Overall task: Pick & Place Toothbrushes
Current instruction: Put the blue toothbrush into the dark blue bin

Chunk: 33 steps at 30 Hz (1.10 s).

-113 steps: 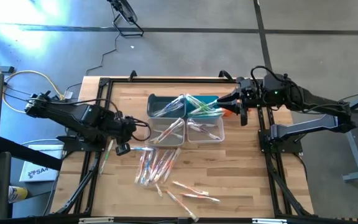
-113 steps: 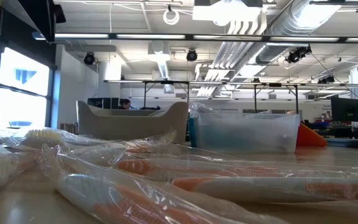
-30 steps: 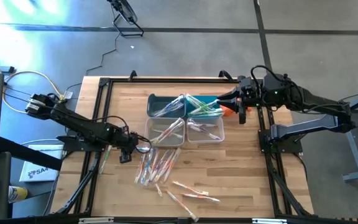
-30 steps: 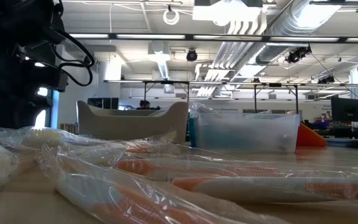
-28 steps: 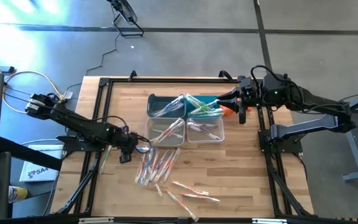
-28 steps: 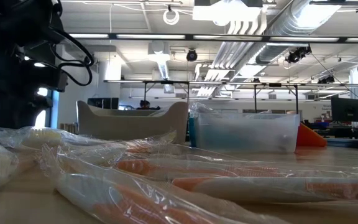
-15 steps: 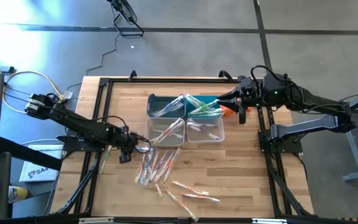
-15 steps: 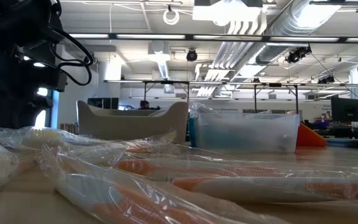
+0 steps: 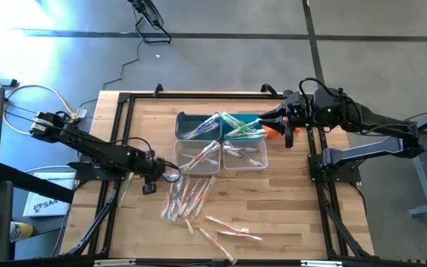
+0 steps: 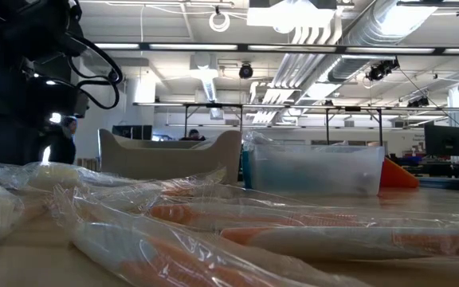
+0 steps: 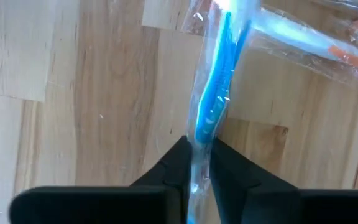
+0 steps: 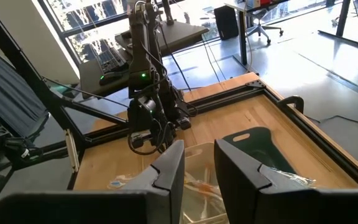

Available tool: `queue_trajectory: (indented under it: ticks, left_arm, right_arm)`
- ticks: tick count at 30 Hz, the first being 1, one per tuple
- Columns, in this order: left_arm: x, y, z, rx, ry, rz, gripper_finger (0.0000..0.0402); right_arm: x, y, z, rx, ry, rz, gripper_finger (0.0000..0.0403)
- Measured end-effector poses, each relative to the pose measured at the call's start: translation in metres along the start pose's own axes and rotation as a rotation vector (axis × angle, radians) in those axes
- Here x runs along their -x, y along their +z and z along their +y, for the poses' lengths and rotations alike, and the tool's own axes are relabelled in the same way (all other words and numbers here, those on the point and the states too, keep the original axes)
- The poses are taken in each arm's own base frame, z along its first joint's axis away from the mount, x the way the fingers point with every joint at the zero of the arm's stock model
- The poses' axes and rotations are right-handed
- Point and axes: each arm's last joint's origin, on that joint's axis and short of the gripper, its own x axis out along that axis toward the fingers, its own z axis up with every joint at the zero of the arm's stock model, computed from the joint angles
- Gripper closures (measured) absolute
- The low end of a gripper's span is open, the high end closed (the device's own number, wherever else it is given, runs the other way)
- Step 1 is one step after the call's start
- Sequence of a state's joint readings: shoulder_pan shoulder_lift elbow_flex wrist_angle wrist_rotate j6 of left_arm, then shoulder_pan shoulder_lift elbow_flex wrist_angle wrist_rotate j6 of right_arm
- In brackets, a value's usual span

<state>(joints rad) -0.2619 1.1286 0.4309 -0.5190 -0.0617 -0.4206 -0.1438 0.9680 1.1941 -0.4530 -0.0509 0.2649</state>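
Since my left hand point(image 11: 197, 163) is still closing on the wrapper of a blue toothbrush point(image 11: 219, 87), the job next is a clean lift: straight up first, no dragging, because the wrapper's far end lies against the crinkly wrappers of its neighbours and could pull them along. In the left wrist view my fingers sit near one end, so I'd expect it to droop; keep it slow, carry high over the rim, then lower into a bin point(image 9: 197, 155). Which bin it belongs in I can't tell from here. The pinch will be on thin clear film plus a slim handle, so slip is the risk; if it sags or twists, set down and regrip nearer the middle. In the high view my left hand point(image 9: 161, 178) sits at about 9 o'clock from the loose pile of toothbrushes point(image 9: 187, 197), which lies just below the bins on the counter point(image 9: 288, 200); a few more are scattered toward 5 o'clock. The bins already hold several. Brushes are thin and stick-like, each in a clear glossy sleeve, with blue, orange-pink and greenish handles. My right hand point(image 12: 199, 160) waits over the bins' 3 o'clock side, fingers a narrow gap apart, holding nothing.
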Motion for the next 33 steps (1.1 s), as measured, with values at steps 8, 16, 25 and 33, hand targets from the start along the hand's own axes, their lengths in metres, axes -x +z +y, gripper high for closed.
queue_trajectory:
  ticks: [8, 16, 25, 33]
  left_arm:
    - [0.003, 0.003, -0.003, -0.003, -0.067, 0.035, 0.0393]
    - [0.025, 0.02, -0.01, -0.079, -0.066, 0.046, 0.0398]
    - [0.064, 0.052, -0.021, -0.119, -0.096, -0.043, 0.0399]
    - [0.11, 0.085, -0.031, -0.126, -0.098, -0.212, 0.0399]
  right_arm:
    - [0.0, 0.0, 0.0, 0.0, 0.0, 0.0, 0.0322]
    - [0.0, 0.0, 0.0, 0.0, 0.0, 0.0, 0.0322]
    - [0.0, 0.0, 0.0, 0.008, 0.0, 0.001, 0.0322]
    - [0.0, 0.0, 0.0, 0.008, 0.0, 0.001, 0.0322]
